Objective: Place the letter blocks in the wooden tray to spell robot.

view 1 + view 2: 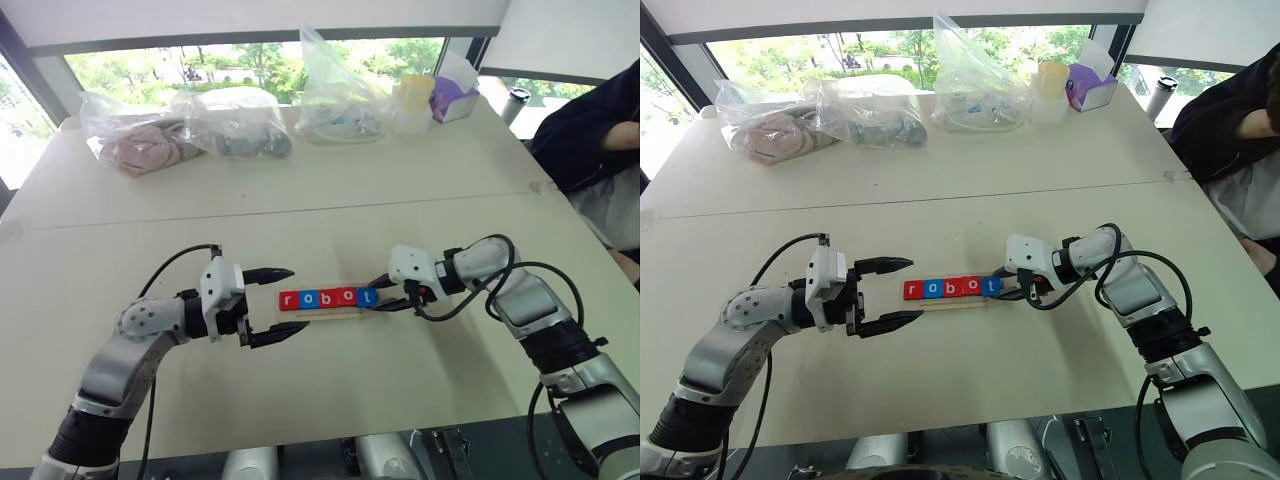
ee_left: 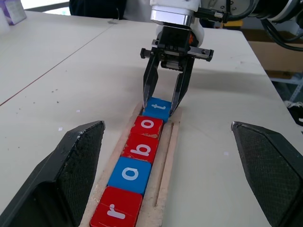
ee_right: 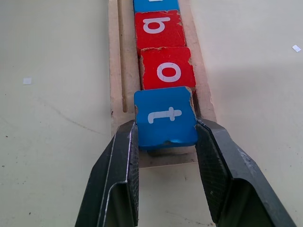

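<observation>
The wooden tray (image 1: 325,313) lies in the middle of the bench (image 1: 320,200), near the robot, with its long side going left to right. In it the 5 letter blocks (image 1: 328,298) stand in 1 row and read r, o, b, o, t from left to right: red, blue, red, red, blue.

The right arm reaches in from the right with the elbow bent, and its wrist points left and slopes down to the right end of the tray. The right claw (image 3: 165,142) is closed on the blue t block (image 3: 164,117), 1 finger on each side of it.

The left arm is bent and low, its wrist about level and pointing right. The left claw (image 1: 282,303) is wide open and holds nothing, just beside the left end of the tray.
</observation>
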Available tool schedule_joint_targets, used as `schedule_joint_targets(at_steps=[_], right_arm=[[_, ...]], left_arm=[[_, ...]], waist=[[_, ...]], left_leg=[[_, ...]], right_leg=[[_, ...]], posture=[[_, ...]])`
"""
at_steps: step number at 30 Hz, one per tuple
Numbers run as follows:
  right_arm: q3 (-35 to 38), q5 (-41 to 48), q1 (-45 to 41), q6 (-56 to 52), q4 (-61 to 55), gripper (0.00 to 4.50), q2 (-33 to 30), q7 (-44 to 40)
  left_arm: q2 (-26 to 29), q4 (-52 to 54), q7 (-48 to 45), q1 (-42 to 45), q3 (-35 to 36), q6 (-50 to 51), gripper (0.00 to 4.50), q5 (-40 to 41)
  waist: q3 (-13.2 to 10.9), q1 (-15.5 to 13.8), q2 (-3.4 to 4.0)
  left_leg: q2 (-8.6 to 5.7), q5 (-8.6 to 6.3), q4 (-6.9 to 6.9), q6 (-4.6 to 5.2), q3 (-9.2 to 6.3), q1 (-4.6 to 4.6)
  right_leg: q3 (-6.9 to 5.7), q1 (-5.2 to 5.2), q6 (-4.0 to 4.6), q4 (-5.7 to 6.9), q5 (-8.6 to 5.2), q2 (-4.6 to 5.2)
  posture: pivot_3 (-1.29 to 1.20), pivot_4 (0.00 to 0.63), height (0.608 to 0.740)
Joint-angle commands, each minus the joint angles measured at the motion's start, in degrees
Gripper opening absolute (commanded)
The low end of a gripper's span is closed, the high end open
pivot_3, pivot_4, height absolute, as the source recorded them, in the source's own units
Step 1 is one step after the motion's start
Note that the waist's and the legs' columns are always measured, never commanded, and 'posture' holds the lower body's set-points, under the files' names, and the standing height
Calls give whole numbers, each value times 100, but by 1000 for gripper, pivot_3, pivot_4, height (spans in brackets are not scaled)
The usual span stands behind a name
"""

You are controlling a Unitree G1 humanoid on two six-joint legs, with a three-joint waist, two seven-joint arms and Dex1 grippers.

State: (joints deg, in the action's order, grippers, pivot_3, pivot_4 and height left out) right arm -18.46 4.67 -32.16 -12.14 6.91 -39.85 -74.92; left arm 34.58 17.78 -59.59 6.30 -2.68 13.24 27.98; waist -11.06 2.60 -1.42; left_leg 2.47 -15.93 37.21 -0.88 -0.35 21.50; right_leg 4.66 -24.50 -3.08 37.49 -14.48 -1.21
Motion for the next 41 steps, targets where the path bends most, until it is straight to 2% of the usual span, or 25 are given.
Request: schedule_joint_targets(at_steps=[1,9,10,11,13,15,16,25,34,41], right_arm=[[14,-29,-129,59,-21,1166,69,16],[14,-61,-152,52,37,1166,110,11],[16,-57,-150,39,31,1631,113,9],[18,-56,-149,31,28,2286,115,7],[33,-56,-151,29,28,3131,130,25],[43,-69,-167,41,32,4228,137,45],[52,-75,-179,40,32,4438,141,55],[482,187,-106,-450,-448,4438,-38,212],[1494,945,1059,-1849,-2341,4438,-807,584],[2106,1410,1694,-2504,-3171,4438,-1065,1009]], left_arm=[[-5,197,6,-16,67,-27,4500,84],[-13,178,-4,20,48,-32,4500,77],[-19,180,1,25,42,-27,4500,77],[-24,183,5,28,38,-24,4500,78],[-30,190,6,25,28,-21,4500,76],[-36,190,4,26,24,-13,4500,76],[-38,185,2,31,26,-8,4500,76],[-7,222,25,-13,50,45,4500,68],[470,305,82,-293,478,272,4500,60],[889,266,-93,-407,780,506,4500,255]], waist=[[0,1,0],[0,-2,0],[0,-2,0],[0,-2,0],[1,-2,0],[1,-4,0],[1,-4,0],[0,-6,0],[1,-14,1],[1,-6,1]], left_leg=[[0,0,0,0,0,-1],[0,0,1,0,0,0],[0,0,1,0,0,-1],[0,0,1,0,0,-1],[0,0,1,0,0,-1],[0,0,1,0,0,-1],[0,0,1,0,0,0],[0,0,1,0,0,0],[0,0,0,0,-6,0],[1,0,1,-1,0,-3]], right_leg=[[0,0,0,0,0,0],[0,0,0,2,0,0],[0,0,0,2,0,0],[0,0,0,2,1,0],[0,0,-1,3,0,0],[0,0,0,3,0,0],[0,0,-1,2,1,0],[0,0,-1,3,1,0],[-3,0,-3,4,0,0],[0,0,-7,4,-18,0]], posture=[[0,150,740],[0,150,740],[0,150,740],[0,150,740],[0,150,740],[0,150,740],[0,150,740],[0,150,740],[0,150,740],[0,150,740]])
